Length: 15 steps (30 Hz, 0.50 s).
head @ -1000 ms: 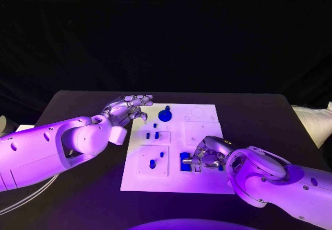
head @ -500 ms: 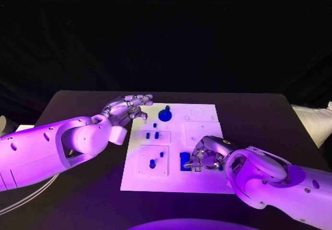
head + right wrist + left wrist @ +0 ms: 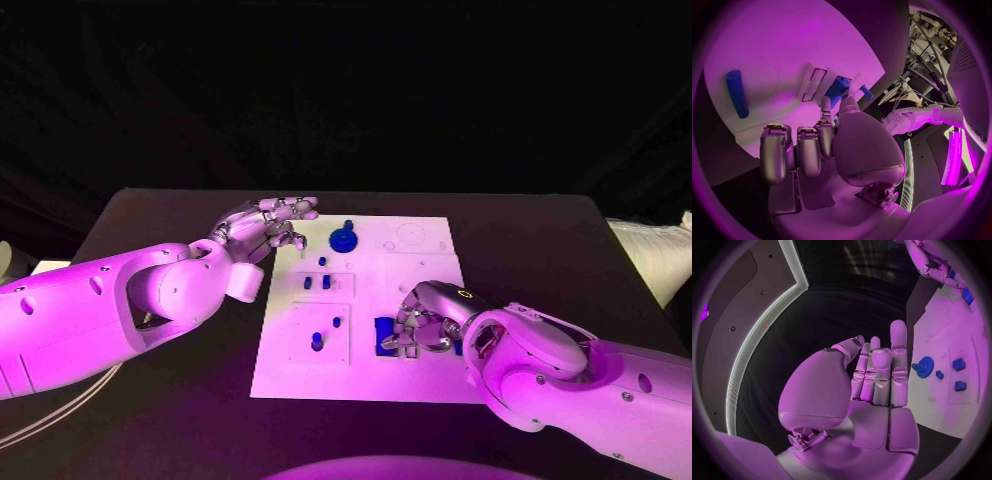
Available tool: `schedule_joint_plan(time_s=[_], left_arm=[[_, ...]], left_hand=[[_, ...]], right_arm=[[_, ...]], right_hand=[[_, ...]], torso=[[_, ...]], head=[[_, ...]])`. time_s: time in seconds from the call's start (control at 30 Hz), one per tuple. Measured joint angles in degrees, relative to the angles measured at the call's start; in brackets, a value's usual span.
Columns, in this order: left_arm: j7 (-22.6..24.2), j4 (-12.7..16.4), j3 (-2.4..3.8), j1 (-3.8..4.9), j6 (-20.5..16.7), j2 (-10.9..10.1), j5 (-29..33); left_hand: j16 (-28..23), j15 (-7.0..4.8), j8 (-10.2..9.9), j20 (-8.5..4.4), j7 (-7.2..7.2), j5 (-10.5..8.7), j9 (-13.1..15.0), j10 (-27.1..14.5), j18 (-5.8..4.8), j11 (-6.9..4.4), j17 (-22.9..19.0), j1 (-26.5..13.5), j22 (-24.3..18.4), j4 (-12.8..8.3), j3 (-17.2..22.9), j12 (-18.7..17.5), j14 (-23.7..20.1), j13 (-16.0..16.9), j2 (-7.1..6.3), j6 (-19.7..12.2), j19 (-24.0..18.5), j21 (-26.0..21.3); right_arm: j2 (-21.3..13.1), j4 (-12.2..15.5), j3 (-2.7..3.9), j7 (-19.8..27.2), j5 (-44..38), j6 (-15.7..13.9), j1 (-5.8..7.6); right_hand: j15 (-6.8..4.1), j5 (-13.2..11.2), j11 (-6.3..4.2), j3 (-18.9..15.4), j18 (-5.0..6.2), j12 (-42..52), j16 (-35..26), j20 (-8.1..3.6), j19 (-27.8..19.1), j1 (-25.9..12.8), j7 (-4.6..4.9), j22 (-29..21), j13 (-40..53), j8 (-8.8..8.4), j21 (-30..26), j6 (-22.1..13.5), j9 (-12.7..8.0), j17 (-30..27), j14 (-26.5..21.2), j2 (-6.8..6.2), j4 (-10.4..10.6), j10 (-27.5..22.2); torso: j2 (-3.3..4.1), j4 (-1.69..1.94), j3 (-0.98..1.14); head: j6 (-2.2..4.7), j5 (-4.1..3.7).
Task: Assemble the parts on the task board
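Note:
The white task board point(image 3: 426, 380) lies mid-table. On it are a blue gear-shaped disc point(image 3: 343, 240), several small blue pegs such as one pair point(image 3: 317, 283), and a blue block point(image 3: 385, 333) near the front. My right hand point(image 3: 423, 325) is above the board, closed beside that blue block point(image 3: 837, 90); the fingers are curled under. A blue cylinder point(image 3: 737, 92) lies on the board beside it. My left hand point(image 3: 267, 228) hovers off the board's far left corner, fingers point(image 3: 879, 370) stretched out to the right and apart from the thumb, holding nothing. The disc point(image 3: 925, 366) is just beyond it.
The black table point(image 3: 159, 220) surrounds the board, with bare surface left and right of it. My left forearm point(image 3: 116, 310) lies across the table's left side, and my right forearm point(image 3: 577, 380) covers the front right corner.
My right hand has edged a little to the left and stayed closed beside the blue block. The left hand has stayed put.

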Motion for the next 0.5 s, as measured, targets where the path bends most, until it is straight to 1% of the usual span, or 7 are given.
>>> schedule_joint_plan(time_s=[0.07, 0.17, 0.2, 0.27, 0.33, 0.4, 0.5], left_arm=[[0.0, 0.0, 0.0, 0.0, 0.0, 0.0, 0.0], [0.0, 0.0, 0.0, 0.0, 0.0, 0.0, 0.0], [0.0, 0.0, 0.0, 0.0, 0.0, 0.0, 0.0], [0.0, 0.0, 0.0, 0.0, 0.0, -0.1, 0.0], [0.0, 0.0, 0.0, 0.0, 0.0, -0.2, 0.0], [0.0, 0.0, 0.0, 0.0, 0.1, -0.2, 0.0], [0.0, 0.0, 0.0, 0.0, 0.1, -0.3, 0.0]], left_hand=[[0.0, 0.0, 0.0, 0.0, 0.0, 0.0, 0.0, 0.0, 0.0, 0.0, 0.0, 0.0, 0.0, 0.0, 0.0, 0.0, 0.0, 0.0, 0.0, 0.0, 0.0, 0.0], [0.0, 0.0, 0.0, 0.0, 0.0, 0.0, 0.0, 0.0, 0.0, 0.0, 0.0, 0.0, 0.0, 0.0, 0.0, 0.0, 0.0, 0.0, 0.0, 0.0, 0.0, 0.0], [0.0, 0.0, 0.0, 0.0, 0.0, 0.0, 0.0, 0.0, 0.0, 0.0, 0.0, 0.0, 0.0, 0.0, 0.0, 0.0, 0.0, 0.0, 0.0, 0.0, 0.0, 0.0], [0.0, 0.0, 0.0, 0.0, 0.0, 0.0, 0.0, 0.0, 0.0, 0.0, 0.0, 0.0, 0.0, 0.0, 0.0, 0.0, 0.0, 0.0, 0.0, 0.0, 0.0, 0.0], [0.0, 0.0, 0.0, 0.0, 0.0, 0.0, 0.0, 0.0, 0.0, 0.0, 0.0, 0.0, 0.0, 0.0, 0.0, 0.0, 0.0, 0.0, 0.0, 0.0, 0.0, 0.0], [0.0, 0.0, 0.0, 0.0, 0.0, 0.0, 0.0, 0.0, 0.0, 0.0, 0.0, 0.0, 0.0, 0.0, 0.0, 0.0, 0.0, 0.0, 0.0, 0.0, 0.0, 0.0], [0.0, 0.0, 0.0, 0.0, 0.0, 0.0, 0.0, 0.0, 0.0, 0.0, 0.0, 0.0, 0.0, 0.0, 0.0, 0.0, 0.0, 0.0, 0.0, 0.0, 0.0, 0.0]], right_arm=[[-0.3, 0.3, 0.0, 0.0, -0.1, -0.1, -0.03], [-1.6, 1.0, -0.01, 0.1, -0.2, -0.5, -0.06], [-2.2, 1.4, -0.01, 0.2, -0.1, -0.7, -0.07], [-3.8, 2.3, -0.01, 0.6, 0.5, -1.7, -0.08], [-5.3, 3.2, 0.07, 1.0, 1.4, -2.7, -0.05], [-6.7, 3.9, 0.13, 1.3, 2.3, -3.5, 0.12], [-9.4, 4.7, 0.24, 1.8, 3.9, -4.3, 1.05]], right_hand=[[0.0, 0.2, 0.0, -0.4, 0.0, 0.1, 0.0, 0.0, 0.0, -0.2, 0.0, 0.0, 0.0, 0.34, 0.0, 0.0, 0.2, 0.0, 0.0, 0.24, 0.4, 0.0], [0.0, 1.5, 0.0, -0.8, 0.0, 0.2, 0.0, 0.0, 0.0, -0.9, 0.05, 0.0, 1.3, 0.4, 0.0, 0.0, 0.4, 0.0, 0.0, 0.91, 1.5, 0.0], [0.0, 2.0, 0.0, -1.1, 0.0, 0.2, 0.0, 0.0, 0.0, -1.1, 0.32, 0.0, 1.6, 0.31, 0.0, -0.4, 0.4, 0.0, 0.0, 1.13, 1.8, 0.0], [0.0, 2.8, 0.0, -1.3, 0.0, 0.4, 0.0, 0.0, 0.0, -1.3, 0.73, 0.0, 1.7, -0.73, 0.0, -2.0, 0.2, 0.0, 0.0, 1.27, 2.4, 0.0], [0.0, 3.4, 0.01, -1.3, 0.0, 0.7, 0.3, 0.0, 0.0, -1.5, 1.2, 0.0, 1.7, -1.41, 0.2, -2.7, 0.0, 0.0, 0.0, 1.18, 2.4, 0.0], [0.0, 3.7, 0.17, -1.3, 0.0, 0.8, 0.3, 0.0, 0.0, -1.7, 1.31, 0.0, 1.7, -1.91, 0.2, -3.4, -0.2, 0.0, 0.0, 1.03, 2.4, 0.2], [0.24, 3.8, 0.48, -1.3, 0.0, 0.7, 0.3, 0.0, 0.0, -1.8, 1.93, 0.0, 1.6, -3.08, 0.2, -4.4, -0.6, 0.0, 0.2, 0.95, 2.4, 0.4]], torso=[[0.0, -0.01, 0.0], [0.0, -0.01, 0.01], [0.0, -0.01, 0.02], [-0.03, -0.04, 0.01], [-0.04, -0.07, -0.01], [-0.05, -0.1, -0.01], [-0.07, -0.19, -0.01]], head=[[0.0, 0.0], [0.04, -0.01], [0.06, -0.01], [0.12, -0.09], [0.22, -0.21], [0.31, -0.34], [0.49, -0.6]])
